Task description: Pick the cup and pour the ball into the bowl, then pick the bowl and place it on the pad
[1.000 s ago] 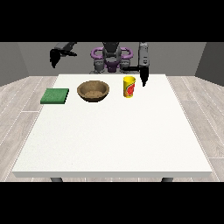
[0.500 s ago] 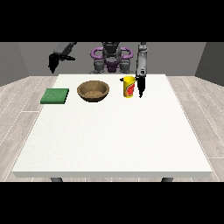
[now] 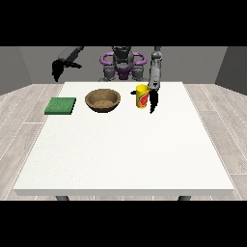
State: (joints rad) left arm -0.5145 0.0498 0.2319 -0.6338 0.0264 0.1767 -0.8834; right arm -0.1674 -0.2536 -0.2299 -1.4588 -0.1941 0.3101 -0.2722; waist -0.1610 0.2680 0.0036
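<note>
A yellow cup (image 3: 141, 96) with a red mark stands upright near the table's far edge. No ball shows from here. Left of it sits a brown bowl (image 3: 102, 100), and further left a green pad (image 3: 61, 105) lies flat. The hand at the view's right (image 3: 153, 100) hangs just beside the cup's right side, fingers pointing down and straight, not closed round the cup. The hand at the view's left (image 3: 57, 70) is raised above and behind the table's far left corner, holding nothing.
The white table (image 3: 125, 149) stretches wide towards the camera. The robot's torso (image 3: 122, 62) stands behind the far edge, with wood floor around the table.
The hand at the view's right has come down and forward beside the cup. The hand at the view's left has sunk slightly at the far left corner.
</note>
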